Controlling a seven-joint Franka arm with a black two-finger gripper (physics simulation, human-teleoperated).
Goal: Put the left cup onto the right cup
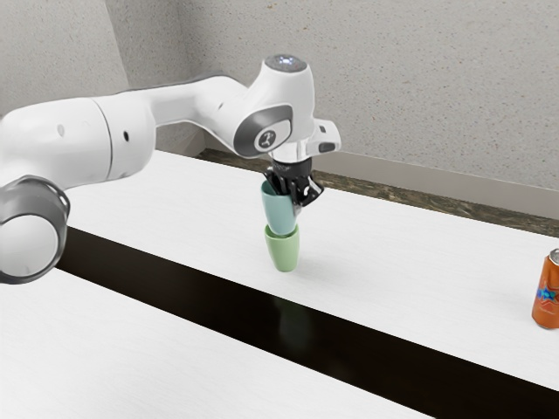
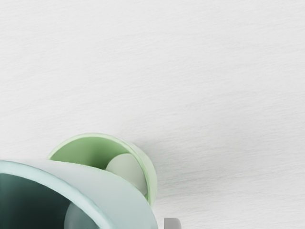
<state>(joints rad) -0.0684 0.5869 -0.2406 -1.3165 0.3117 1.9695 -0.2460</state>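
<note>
One teal cup (image 1: 278, 210), one green cup (image 1: 284, 250)

teal cup (image 2: 112, 191) partly off wrist view

Smooth matt plastic on the teal tapered cup (image 1: 279, 210) and pale green tapered cup (image 1: 284, 250) — the white tabletop (image 1: 419, 262) faintly grained, the orange can (image 1: 547, 297) at right glossy metal.

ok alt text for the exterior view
A white arm reaches in, its tool gripping a teal cup by its rim, base just above a green cup on a white table. An orange can stands at the exterior view's right edge.
</note>
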